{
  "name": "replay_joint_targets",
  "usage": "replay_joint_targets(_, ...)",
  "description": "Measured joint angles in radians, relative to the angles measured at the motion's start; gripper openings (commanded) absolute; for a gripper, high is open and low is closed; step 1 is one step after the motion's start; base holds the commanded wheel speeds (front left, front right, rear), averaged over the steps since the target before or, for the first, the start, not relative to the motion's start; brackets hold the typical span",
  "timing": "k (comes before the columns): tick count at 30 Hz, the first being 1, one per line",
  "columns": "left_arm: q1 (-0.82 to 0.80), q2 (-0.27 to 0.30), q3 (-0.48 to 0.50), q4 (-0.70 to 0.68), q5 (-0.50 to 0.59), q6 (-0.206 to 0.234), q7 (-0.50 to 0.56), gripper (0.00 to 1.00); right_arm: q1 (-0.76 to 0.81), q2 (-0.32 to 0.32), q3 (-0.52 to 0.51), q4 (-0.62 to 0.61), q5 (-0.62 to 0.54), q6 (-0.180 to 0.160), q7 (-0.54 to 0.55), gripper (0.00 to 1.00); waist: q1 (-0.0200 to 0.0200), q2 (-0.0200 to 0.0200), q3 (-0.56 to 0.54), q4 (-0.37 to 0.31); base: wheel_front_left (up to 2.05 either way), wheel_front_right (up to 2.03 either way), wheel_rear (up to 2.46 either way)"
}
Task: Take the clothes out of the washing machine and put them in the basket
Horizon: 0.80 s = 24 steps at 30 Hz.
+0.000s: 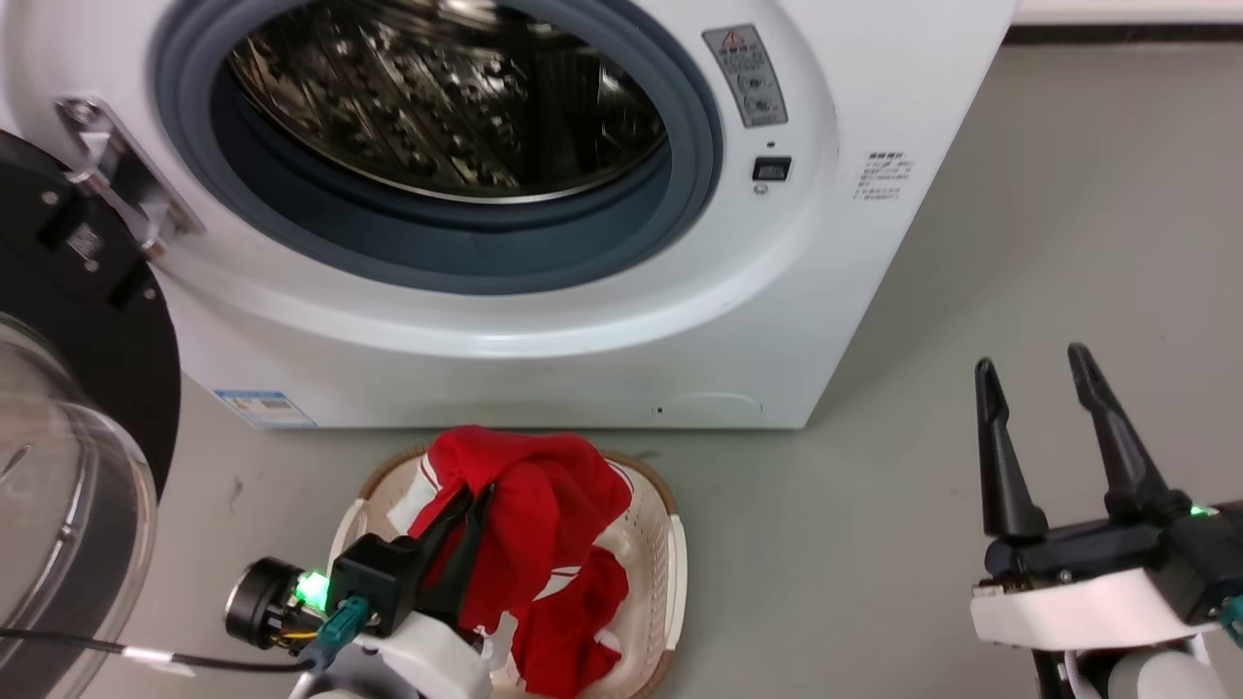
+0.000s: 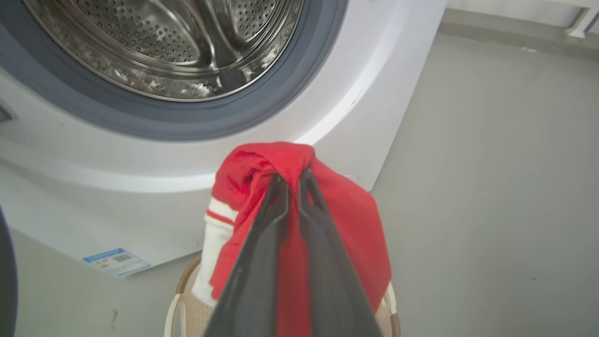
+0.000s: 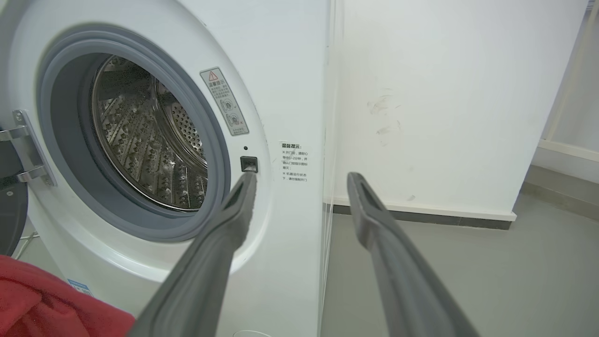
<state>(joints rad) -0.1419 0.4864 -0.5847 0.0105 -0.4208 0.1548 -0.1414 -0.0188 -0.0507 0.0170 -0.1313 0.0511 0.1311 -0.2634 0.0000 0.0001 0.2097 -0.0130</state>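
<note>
The left gripper (image 1: 478,497) is pressed together, pinching a fold of a bright red fabric garment with white trim (image 1: 554,495). The garment hangs over the small cream-white perforated plastic basket (image 1: 672,544). Further red fabric (image 1: 568,631) lies inside the basket.

The basket stands on the grey floor (image 1: 874,544), just in front of the large white front-loading washing machine (image 1: 825,243). Its black-framed glass door (image 1: 58,485) is swung open to the left, exposing the perforated steel drum (image 1: 437,87).

The right gripper (image 1: 1031,357) has its fingers spread and hovers above the floor, well apart from the basket.
</note>
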Motion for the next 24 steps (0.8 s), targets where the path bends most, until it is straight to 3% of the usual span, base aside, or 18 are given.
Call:
replay_joint_targets(17,-0.378,-0.241,-0.063,0.887,-0.004,-0.158,-0.091,0.00,-0.180,-0.001,-0.002,-0.038,0.006,0.000,0.000,1.00,0.0002,0.0000,0.320,-0.059,0.00,0.00,0.00)
replay_joint_targets(24,-0.518,-0.270,-0.093,1.165,0.021,-0.181,-0.050,0.00,-0.233,0.000,-0.006,-0.057,0.031,0.000,0.000,1.00,0.0002,0.0000,0.436,-0.100,0.00,0.00,0.00)
